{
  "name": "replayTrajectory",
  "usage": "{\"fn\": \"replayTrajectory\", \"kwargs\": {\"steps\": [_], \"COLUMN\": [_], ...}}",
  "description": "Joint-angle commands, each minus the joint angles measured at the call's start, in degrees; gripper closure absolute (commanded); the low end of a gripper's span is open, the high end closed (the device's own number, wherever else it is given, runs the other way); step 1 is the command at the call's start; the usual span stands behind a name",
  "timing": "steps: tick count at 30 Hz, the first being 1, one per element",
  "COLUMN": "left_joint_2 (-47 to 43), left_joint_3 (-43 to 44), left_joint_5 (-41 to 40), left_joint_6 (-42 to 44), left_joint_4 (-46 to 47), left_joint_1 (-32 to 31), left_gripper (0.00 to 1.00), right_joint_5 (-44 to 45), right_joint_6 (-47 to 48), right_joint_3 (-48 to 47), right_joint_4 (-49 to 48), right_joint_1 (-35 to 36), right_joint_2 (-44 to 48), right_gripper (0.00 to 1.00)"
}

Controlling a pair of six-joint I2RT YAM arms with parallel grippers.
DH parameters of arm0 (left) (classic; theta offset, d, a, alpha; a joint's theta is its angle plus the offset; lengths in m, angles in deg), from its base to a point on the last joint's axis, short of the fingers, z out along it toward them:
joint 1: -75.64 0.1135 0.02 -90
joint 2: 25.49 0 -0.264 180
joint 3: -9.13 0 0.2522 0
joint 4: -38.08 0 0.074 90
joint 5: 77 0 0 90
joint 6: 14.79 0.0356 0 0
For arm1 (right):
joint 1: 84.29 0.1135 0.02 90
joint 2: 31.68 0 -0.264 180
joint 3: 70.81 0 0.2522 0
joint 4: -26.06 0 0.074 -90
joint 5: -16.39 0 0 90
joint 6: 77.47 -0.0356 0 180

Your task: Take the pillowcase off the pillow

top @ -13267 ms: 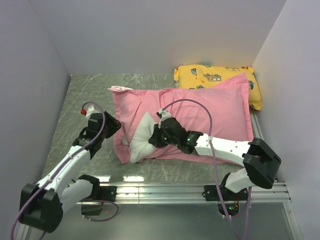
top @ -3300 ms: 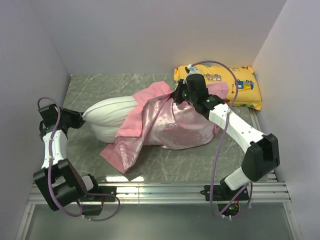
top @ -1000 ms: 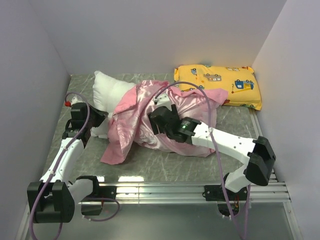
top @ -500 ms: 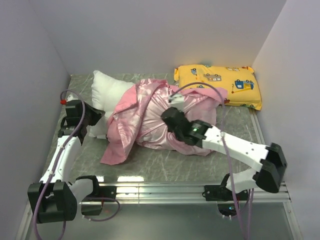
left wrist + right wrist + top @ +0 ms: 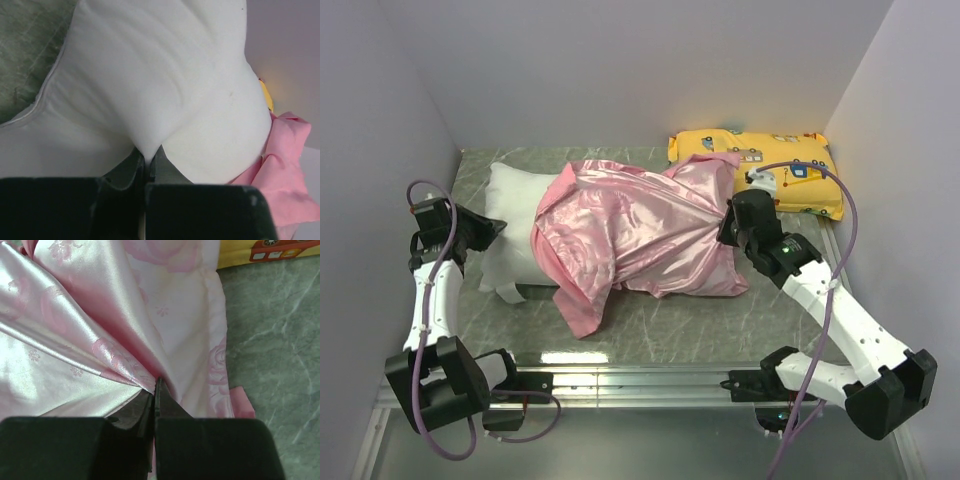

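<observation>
The shiny pink pillowcase (image 5: 640, 230) lies stretched across the table's middle, still round the right part of the white pillow (image 5: 510, 230), whose left end sticks out bare. My left gripper (image 5: 485, 228) is shut on a pinch of the pillow (image 5: 165, 90) at that bare end. My right gripper (image 5: 725, 232) is shut on a fold of the pillowcase (image 5: 100, 325) at its right end, the satin drawn into taut pleats toward the jaws. The pillowcase's matte pink open edge (image 5: 582, 310) hangs down toward the front.
A yellow pillow with cartoon vehicles (image 5: 790, 170) lies at the back right, close behind my right gripper; its edge (image 5: 265, 250) shows in the right wrist view. Grey walls close in left, back and right. The metal rail (image 5: 650, 375) runs along the front.
My right gripper has shut on the pillowcase and pulled it right, stretching it flat. My left gripper, now shut on the pillow, has drawn its end leftward and lower.
</observation>
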Motion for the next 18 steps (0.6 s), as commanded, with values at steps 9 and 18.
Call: {"fn": "replayTrajectory", "kwargs": {"steps": [9,18], "left_joint_2": [0.4,0.2], "left_joint_3": [-1.0,-3.4], "left_joint_5": [-9.3,-9.3], "left_joint_6": [2.8,1.3], "left_joint_4": [8.8,10.1], "left_joint_1": [-1.1,-4.1], "left_gripper": [0.99,0.99], "right_joint_5": [6.8,5.5], "right_joint_6": [3.0,-5.0], "right_joint_3": [0.0,9.4], "right_joint_4": [0.0,-3.1], "right_joint_1": [11.2,22.2], "right_joint_2": [-1.8,-0.6], "right_gripper": [0.47,0.2]}}
